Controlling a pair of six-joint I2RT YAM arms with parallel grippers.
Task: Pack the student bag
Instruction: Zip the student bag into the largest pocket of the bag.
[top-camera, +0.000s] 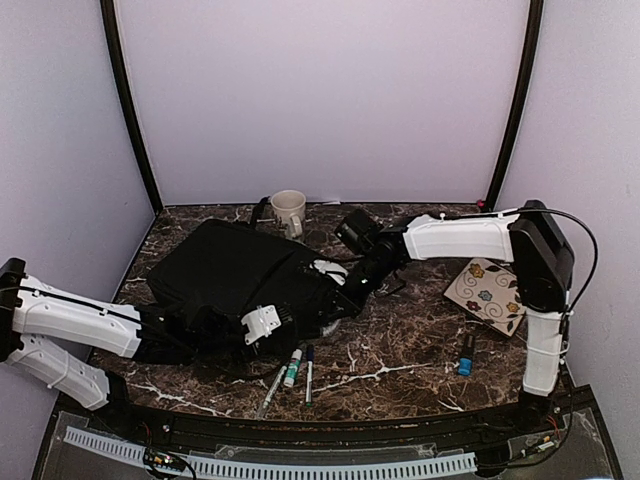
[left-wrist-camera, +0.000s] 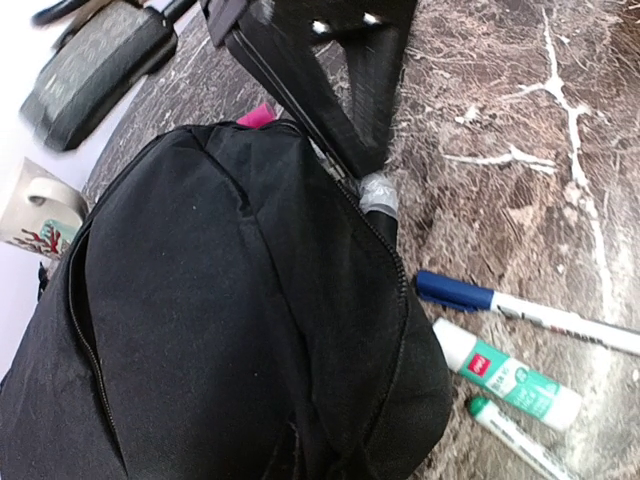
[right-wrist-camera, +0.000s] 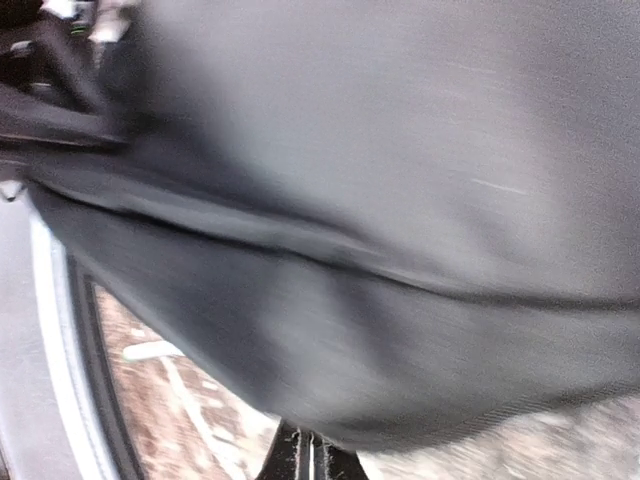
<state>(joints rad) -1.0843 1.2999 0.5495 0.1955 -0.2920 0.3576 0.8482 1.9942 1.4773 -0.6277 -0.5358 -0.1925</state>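
Across counter's (top-camera: 400, 375) left half to centre, student bag (top-camera: 225, 275) lies flat. Left gripper (left-wrist-camera: 362, 160) closed, tips against bag's zipper edge; fabric pinched or not, I can't tell. Left wrist alone shows pink item (left-wrist-camera: 255, 117) beyond bag's edge. Pens (top-camera: 293, 367) near front edge. Right gripper (right-wrist-camera: 310, 458) closed at bag's right side, hold unclear; its camera gives mostly blurred black fabric. Dark veined marble, pale lilac walls (top-camera: 330, 100), black corner posts (top-camera: 128, 110).
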